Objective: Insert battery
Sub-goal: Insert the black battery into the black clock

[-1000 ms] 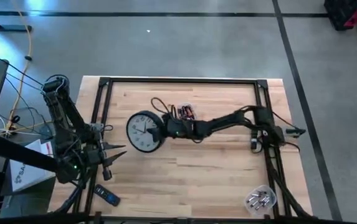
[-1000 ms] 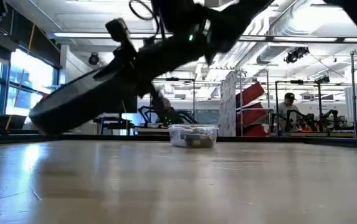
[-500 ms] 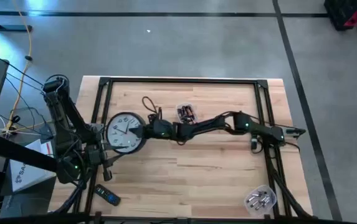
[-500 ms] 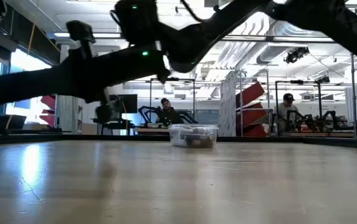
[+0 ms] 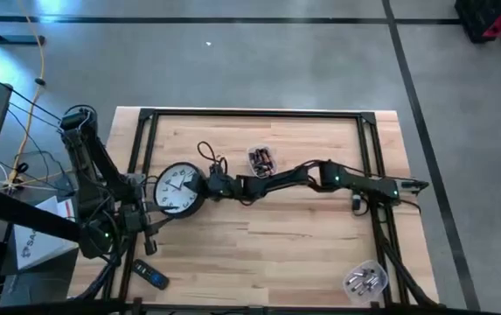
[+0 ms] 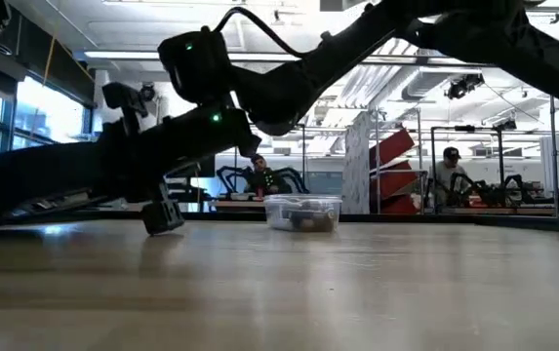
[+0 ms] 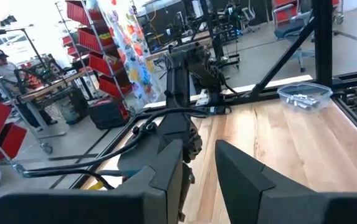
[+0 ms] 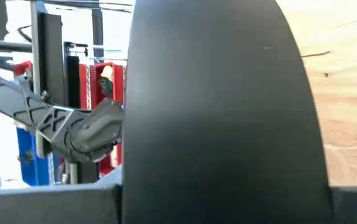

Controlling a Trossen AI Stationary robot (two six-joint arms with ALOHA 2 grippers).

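since a second ago the right arm has carried the clock [image 5: 177, 190] across the tabletop [image 5: 267, 245] toward the left side, and in the last half second it has eased back a touch, the clock now lying close beside the left gripper [image 5: 148, 229]. the right gripper [image 5: 208, 185] sits at the clock's edge with its jaws clamped on the rim, as far as the high view lets one judge; its wrist view is filled by the clock's dark back. the left gripper's jaws stand apart and empty. the batteries [image 5: 261, 159] wait in a small clear tub behind the arm, well apart from the clock. to do this well, the face-up clock probably needs turning so the battery slot shows, held steady by the rim while the free arm fetches a single battery.
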